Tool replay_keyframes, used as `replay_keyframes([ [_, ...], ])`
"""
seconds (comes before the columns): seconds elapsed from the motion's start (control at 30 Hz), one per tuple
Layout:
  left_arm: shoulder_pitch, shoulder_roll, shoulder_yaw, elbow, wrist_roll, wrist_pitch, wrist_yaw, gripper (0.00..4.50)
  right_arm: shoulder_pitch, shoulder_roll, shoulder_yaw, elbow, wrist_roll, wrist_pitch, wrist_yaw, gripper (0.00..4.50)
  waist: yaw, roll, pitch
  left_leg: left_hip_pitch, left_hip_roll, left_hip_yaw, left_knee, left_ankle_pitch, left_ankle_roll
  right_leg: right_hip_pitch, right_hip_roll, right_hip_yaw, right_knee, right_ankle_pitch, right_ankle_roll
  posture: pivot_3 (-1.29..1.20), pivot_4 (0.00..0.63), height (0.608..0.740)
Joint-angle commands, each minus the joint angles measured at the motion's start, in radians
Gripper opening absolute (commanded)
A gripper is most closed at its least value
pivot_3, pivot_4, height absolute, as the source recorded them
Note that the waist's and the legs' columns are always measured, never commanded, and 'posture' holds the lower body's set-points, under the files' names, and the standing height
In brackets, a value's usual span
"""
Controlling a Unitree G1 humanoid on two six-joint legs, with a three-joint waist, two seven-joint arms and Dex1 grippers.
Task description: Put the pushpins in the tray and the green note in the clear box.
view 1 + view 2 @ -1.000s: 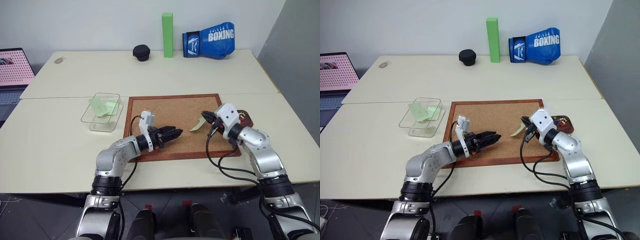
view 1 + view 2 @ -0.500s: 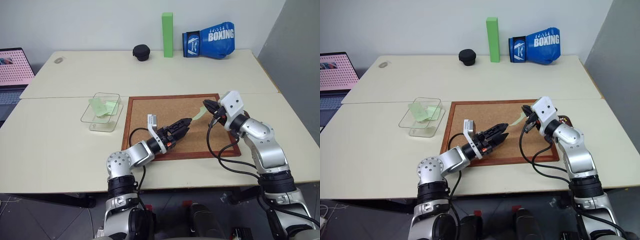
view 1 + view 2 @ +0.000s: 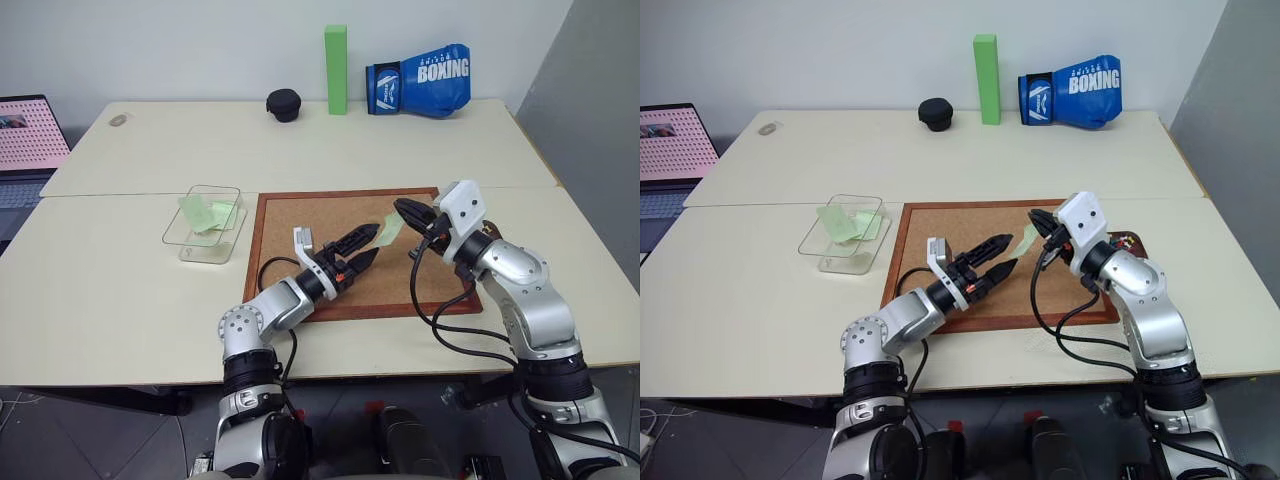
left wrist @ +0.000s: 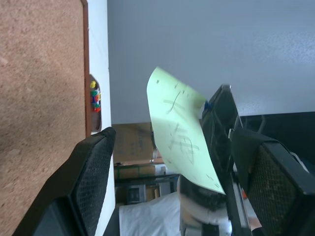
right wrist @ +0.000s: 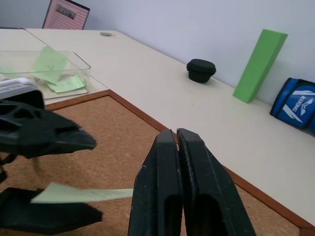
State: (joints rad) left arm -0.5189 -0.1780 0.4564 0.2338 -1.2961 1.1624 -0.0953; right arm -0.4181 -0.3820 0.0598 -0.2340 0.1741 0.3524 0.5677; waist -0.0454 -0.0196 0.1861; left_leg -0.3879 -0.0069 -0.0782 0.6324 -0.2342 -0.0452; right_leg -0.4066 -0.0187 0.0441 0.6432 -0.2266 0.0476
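Rough cork board (image 3: 340, 235), thin paper green note (image 4: 184, 142), clear plastic box (image 3: 205, 222)

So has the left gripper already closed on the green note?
No: the left gripper has its fingers spread on either side of the green note, which the shut right gripper pinches by one edge.

The cork board (image 3: 345, 250) lies on the worktop (image 3: 120, 280). The clear box (image 3: 204, 222), left of the board, holds paper notes (image 3: 197, 211). The tray (image 3: 1127, 242) sits just beyond the board's right edge. Along the worktop's far edge stand an upright block (image 3: 336, 70), a round case (image 3: 283, 105) to its left and a boxing glove (image 3: 420, 80) to its right.
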Motion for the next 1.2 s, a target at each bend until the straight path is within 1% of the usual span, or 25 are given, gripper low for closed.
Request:
replay_keyframes([
  [0.03,0.008,-0.050,-0.062,-0.042,-0.026,-0.003,-0.016,3.91,0.006,0.008,-0.003,-0.054,0.020,0.008,-0.006,0.00,0.002,0.000,0.000,0.000,0.000,0.000,0.000,0.000,0.000,0.000,0.000,0.000,0.000,0.000,0.000,0.00,0.150,0.740],
  [0.07,0.014,-0.038,-0.083,-0.055,-0.017,0.001,-0.033,3.91,0.007,0.008,-0.003,-0.055,0.021,0.010,-0.006,0.00,0.003,0.000,0.000,0.000,0.000,0.000,0.000,0.000,0.000,0.000,0.000,0.000,0.000,0.000,0.000,0.00,0.150,0.740],
  [0.1,0.018,-0.030,-0.093,-0.060,-0.017,0.002,-0.040,3.55,0.007,0.009,-0.004,-0.055,0.023,0.010,-0.006,0.00,0.003,0.000,0.000,-0.001,0.000,0.000,0.000,0.000,0.000,0.000,0.000,0.000,0.000,0.000,0.000,0.00,0.150,0.740],
  [0.13,0.022,-0.024,-0.099,-0.067,-0.022,0.004,-0.048,3.46,0.008,0.009,-0.006,-0.056,0.024,0.011,-0.006,0.00,0.004,0.000,0.000,-0.001,0.000,0.000,0.000,0.000,0.000,0.000,0.000,0.000,0.000,0.000,0.000,0.00,0.150,0.740],
  [0.3,0.029,-0.008,-0.109,-0.079,-0.038,-0.005,-0.057,2.42,0.002,0.011,-0.007,-0.050,0.025,0.009,-0.006,0.00,0.005,0.000,0.000,-0.001,0.000,0.000,0.000,0.000,0.000,-0.001,0.000,0.000,0.000,0.000,0.000,0.00,0.150,0.740],
  [0.43,0.029,0.003,-0.109,-0.072,-0.030,-0.020,-0.062,1.69,0.003,0.009,-0.008,-0.045,0.022,0.004,-0.005,0.00,0.005,0.000,0.000,-0.001,0.000,0.000,0.000,0.000,0.000,-0.001,0.000,0.000,0.000,0.000,0.000,0.00,0.150,0.740],
  [0.67,0.033,0.012,-0.111,-0.073,-0.029,-0.028,-0.062,0.05,0.009,-0.003,-0.019,-0.045,0.023,0.006,-0.003,0.00,0.005,0.000,0.000,-0.002,0.000,0.000,0.000,0.000,0.000,-0.001,0.000,0.000,0.000,0.000,0.000,0.00,0.150,0.740],
  [1.0,0.027,0.028,-0.121,-0.068,-0.020,-0.044,-0.058,0.05,0.024,-0.004,-0.015,-0.055,0.023,0.010,-0.008,0.00,0.005,0.000,0.000,-0.002,0.000,0.000,0.000,0.000,0.000,-0.001,0.000,0.000,-0.001,0.000,0.000,0.00,0.150,0.740],
  [1.13,0.009,0.006,-0.071,-0.008,-0.046,-0.090,0.017,0.05,0.019,0.006,-0.028,-0.100,0.056,0.046,-0.014,0.00,0.005,0.000,0.000,-0.002,0.000,0.000,0.000,0.000,0.000,-0.002,0.000,0.000,-0.001,0.000,-0.001,0.00,0.150,0.740],
  [1.2,0.015,-0.004,-0.065,-0.005,-0.060,-0.086,0.043,0.05,0.018,0.012,-0.035,-0.127,0.071,0.068,-0.024,0.00,0.005,0.000,0.000,-0.002,0.000,0.000,0.000,0.000,0.000,-0.002,0.000,0.000,-0.001,0.000,-0.001,0.00,0.150,0.740],
])
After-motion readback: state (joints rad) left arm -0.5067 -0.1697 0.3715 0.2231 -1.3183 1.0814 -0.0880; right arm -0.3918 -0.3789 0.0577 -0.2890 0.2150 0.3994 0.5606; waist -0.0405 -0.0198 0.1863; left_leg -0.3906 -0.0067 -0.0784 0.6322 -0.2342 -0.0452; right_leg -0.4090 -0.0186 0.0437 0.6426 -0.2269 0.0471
